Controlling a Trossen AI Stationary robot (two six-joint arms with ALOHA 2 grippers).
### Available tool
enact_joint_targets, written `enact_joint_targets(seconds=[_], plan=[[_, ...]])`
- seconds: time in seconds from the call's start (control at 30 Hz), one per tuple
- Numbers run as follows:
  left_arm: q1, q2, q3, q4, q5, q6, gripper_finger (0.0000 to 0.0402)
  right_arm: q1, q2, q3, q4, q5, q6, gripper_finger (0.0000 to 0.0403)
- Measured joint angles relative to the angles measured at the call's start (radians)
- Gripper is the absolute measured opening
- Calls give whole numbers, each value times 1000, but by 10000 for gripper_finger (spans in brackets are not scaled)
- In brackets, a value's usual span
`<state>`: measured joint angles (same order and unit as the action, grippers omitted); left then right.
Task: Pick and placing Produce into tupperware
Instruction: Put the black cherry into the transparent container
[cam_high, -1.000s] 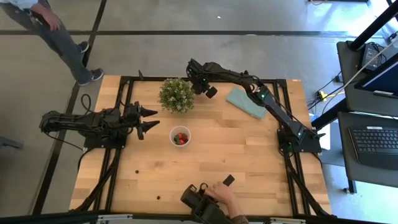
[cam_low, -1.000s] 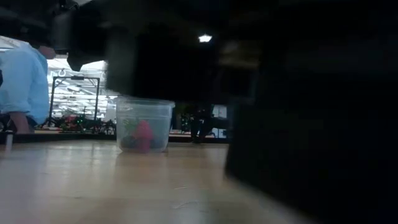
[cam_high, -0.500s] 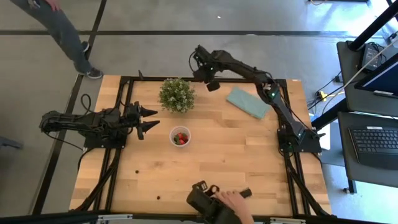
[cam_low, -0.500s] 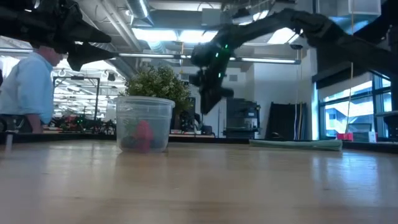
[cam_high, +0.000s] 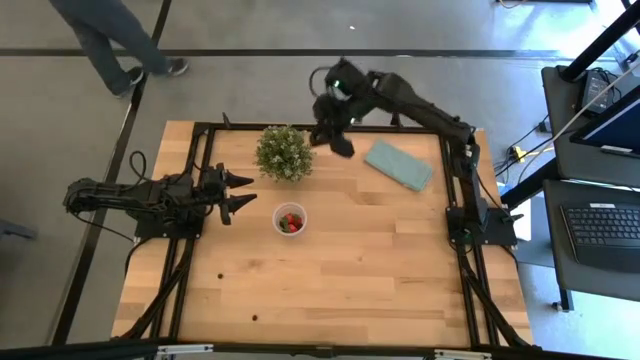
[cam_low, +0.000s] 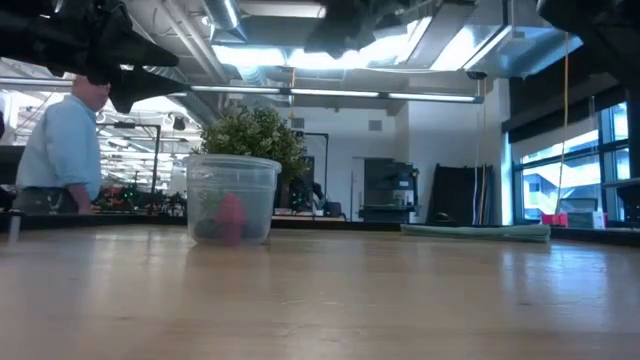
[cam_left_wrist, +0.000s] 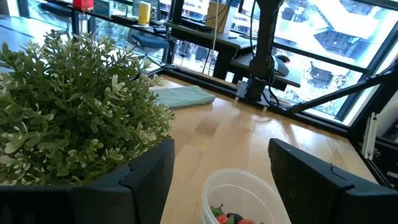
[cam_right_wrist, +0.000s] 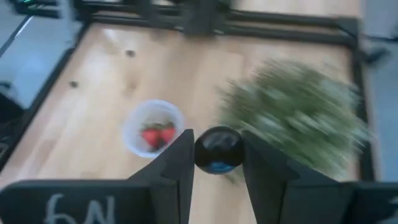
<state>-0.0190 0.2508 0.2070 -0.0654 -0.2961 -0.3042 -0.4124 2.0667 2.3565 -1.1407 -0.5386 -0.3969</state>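
Spanning the frame, a wooden table (cam_high: 380, 260) sits beneath the spread-fingered left gripper (cam_high: 240, 194); the right gripper (cam_right_wrist: 217, 163) clamps a dark ball (cam_right_wrist: 218, 150).

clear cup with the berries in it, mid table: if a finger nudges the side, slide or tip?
Probably slides rather than tips: the cup looks squat, about as wide as tall, on a flat base. It's thin clear plastic holding only a few berries, so likely light, and the smooth wooden table should let it skate. Thin walls may flex if squeezed.

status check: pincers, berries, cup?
Left pincer open, idle beside cup. Right pincer shut on dark berry, raised near plant. Strawberries in cup.
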Motion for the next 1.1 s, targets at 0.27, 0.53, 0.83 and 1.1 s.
enact_joint_targets(seconds=[0.27,0.53,0.83,1.1], plan=[[0,0,0,2,83,0,250,251,19,-43,162,108,0,113],[-1,-4,0,0,183,0,250,303,35,-297,352,113,92,115],[-1,-3,0,-2,186,0,250,309,37,-582,685,119,157,114],[-1,-3,0,-4,184,0,250,324,36,-706,794,170,181,120]])
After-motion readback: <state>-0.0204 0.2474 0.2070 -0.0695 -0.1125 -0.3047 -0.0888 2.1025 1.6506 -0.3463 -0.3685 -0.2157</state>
